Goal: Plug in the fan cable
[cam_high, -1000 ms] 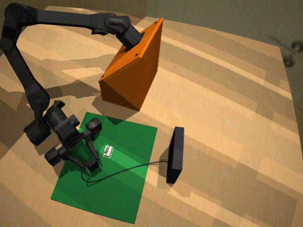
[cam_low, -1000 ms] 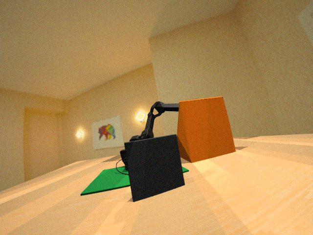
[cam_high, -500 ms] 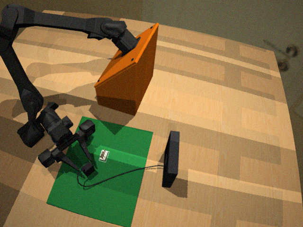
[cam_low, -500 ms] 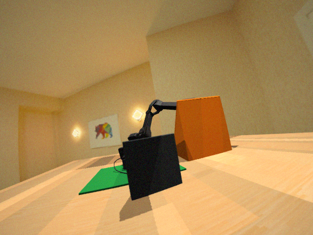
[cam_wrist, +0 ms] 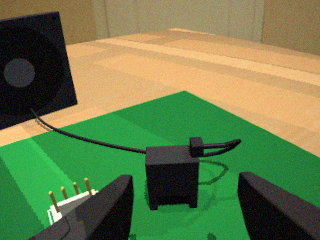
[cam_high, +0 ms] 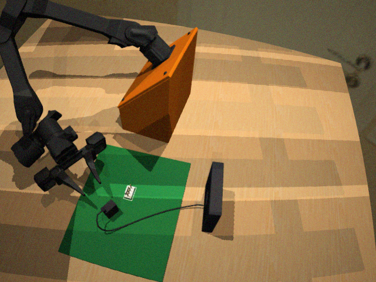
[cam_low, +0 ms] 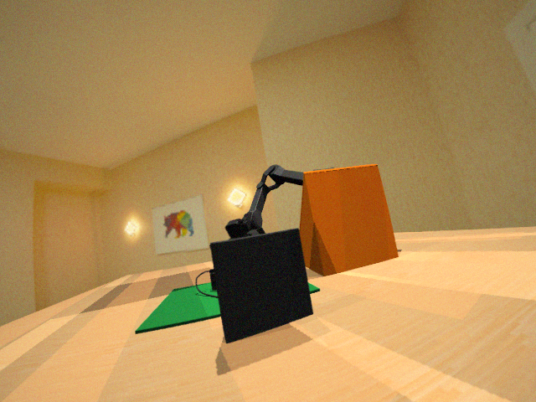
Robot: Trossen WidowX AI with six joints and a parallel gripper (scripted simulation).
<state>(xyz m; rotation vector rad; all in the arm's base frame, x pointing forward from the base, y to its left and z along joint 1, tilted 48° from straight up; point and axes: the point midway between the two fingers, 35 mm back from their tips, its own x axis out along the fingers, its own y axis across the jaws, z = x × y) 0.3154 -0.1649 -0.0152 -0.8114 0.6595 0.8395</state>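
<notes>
From here I see my jaws [cam_high: 92,188] parted, holding nothing. The fan plug [cam_high: 109,208] [cam_wrist: 172,175] lies ahead of them, upright on the board [cam_high: 142,239] [cam_low: 182,306] [cam_wrist: 185,107], beside the four-pin header [cam_high: 129,192] [cam_wrist: 75,206], unplugged; I judge I must advance straight to straddle it.

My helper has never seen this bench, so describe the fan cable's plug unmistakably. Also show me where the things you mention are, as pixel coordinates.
Find the green board [cam_high: 145,242] [cam_low: 182,305] [cam_wrist: 270,165]. On it sits a small black block, the plug [cam_high: 109,208] [cam_wrist: 172,175], near the white four-pin header [cam_high: 129,192] [cam_wrist: 75,201]. Unlike the header, it is black, with a cable looping from it.
</notes>
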